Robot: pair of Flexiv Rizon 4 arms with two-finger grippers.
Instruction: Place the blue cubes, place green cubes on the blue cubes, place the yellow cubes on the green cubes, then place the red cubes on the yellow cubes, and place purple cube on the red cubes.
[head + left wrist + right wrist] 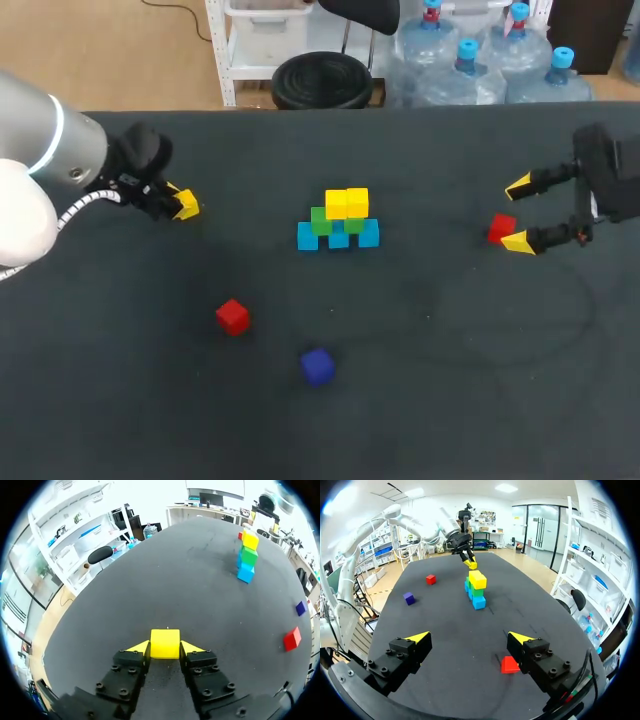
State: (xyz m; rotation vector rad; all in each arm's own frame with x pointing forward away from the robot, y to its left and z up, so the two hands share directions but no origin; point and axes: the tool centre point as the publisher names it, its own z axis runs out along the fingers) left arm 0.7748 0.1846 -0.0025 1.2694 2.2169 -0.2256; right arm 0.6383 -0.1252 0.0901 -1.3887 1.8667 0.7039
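My left gripper (165, 648) (184, 206) stands at the table's far left, shut on a yellow cube (165, 643) whose sides both fingers touch. At the table's middle stands the stack (338, 220) (246, 556) (477, 587): blue cubes (338, 238) at the base, green cubes (321, 221) on them and two yellow cubes (347, 203) on top. My right gripper (518, 214) (469, 639) is open at the right. A red cube (501, 228) (509, 664) lies by its lower finger, outside the jaws. A second red cube (232, 317) and a purple cube (318, 367) lie nearer the front.
The dark table (460, 380) has open room at front right and front left. From the left wrist, the loose red cube (292, 639) and purple cube (300, 608) lie well off to the side of the stack.
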